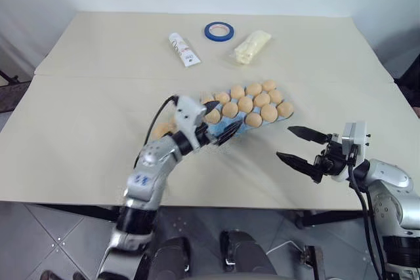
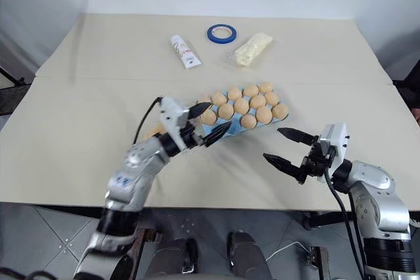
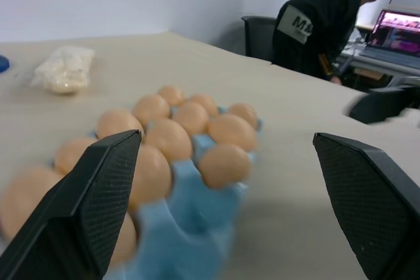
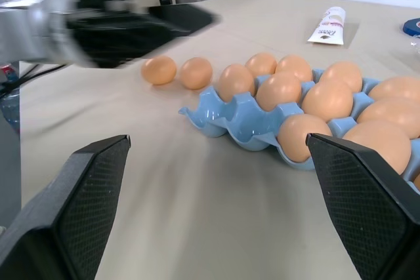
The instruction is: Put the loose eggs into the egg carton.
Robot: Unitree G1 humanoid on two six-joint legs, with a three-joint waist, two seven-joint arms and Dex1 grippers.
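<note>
The egg carton [image 1: 231, 127] is sitting mid-table, slightly right of centre, angled w/ its far end toward the right. Most cups are holding tan-orange eggs; a couple of cups at its near-left corner are showing bare blue. Two loose eggs [image 4: 178, 71] are lying side by side on the table [image 1: 79, 122] just left of the carton's left end, close to each other and apart from the carton.

Left gripper [image 1: 220, 121] is hovering at the carton's near-left corner, fingers spread wide, gripping nothing; from its wrist cam the egg rows are showing between the two black fingers [image 3: 92, 195]. Right gripper [image 1: 298, 145] is hanging over bare table to the right of and nearer than the carton, pointing left toward it, jaws also fully apart & empty.

At the far side: a white tube [image 1: 184, 49], a blue tape ring [image 1: 218, 31] and a pale wrapped lump [image 1: 252, 46], left to right. A person in a dark top [image 3: 321, 27] is sitting beyond the table's right edge by a laptop [image 3: 398, 29].
</note>
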